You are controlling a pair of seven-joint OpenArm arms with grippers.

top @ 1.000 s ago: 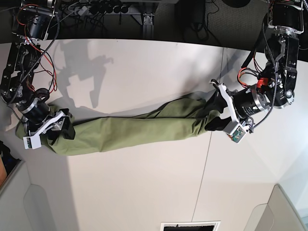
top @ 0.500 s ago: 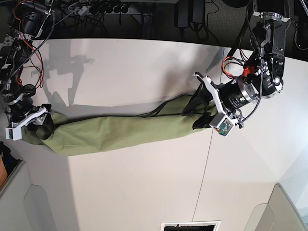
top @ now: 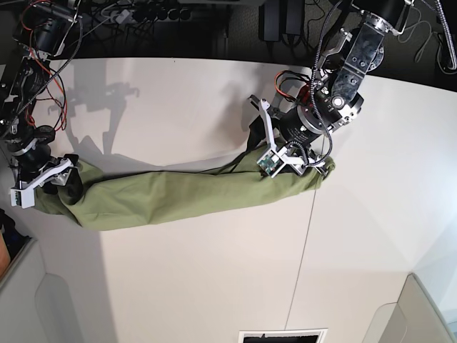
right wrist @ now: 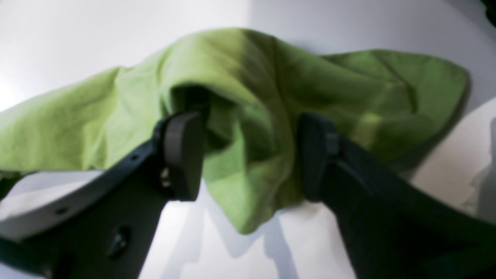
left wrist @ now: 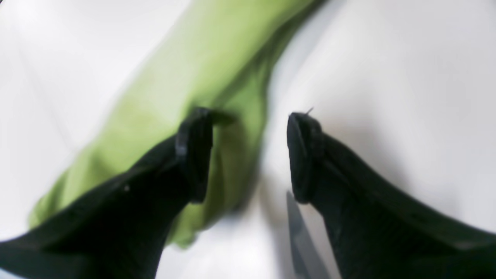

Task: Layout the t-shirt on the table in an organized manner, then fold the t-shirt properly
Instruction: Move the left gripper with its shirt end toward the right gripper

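Observation:
The olive-green t-shirt (top: 178,193) lies pulled out into a long narrow band across the white table (top: 214,279). My left gripper (top: 251,143) is open above the band, a little inside its right end (top: 321,173). In the blurred left wrist view the t-shirt (left wrist: 186,77) passes under one finger (left wrist: 193,155) and nothing is pinched. My right gripper (top: 61,184) is at the band's left end. There a bunch of cloth (right wrist: 252,162) sits loosely between the wide-apart fingers (right wrist: 182,155) and drapes over their tips.
Cables and dark equipment (top: 157,11) line the far edge of the table. A thin seam (top: 307,250) runs down the tabletop right of the middle. Grey bins stand at the near left (top: 21,300) and near right (top: 425,314) corners, and a dark slot (top: 282,336) lies at the near edge.
My left gripper let go of the shirt's right end, opened wider and swung left and back over the band. The right gripper drew left, then stayed at the left end.

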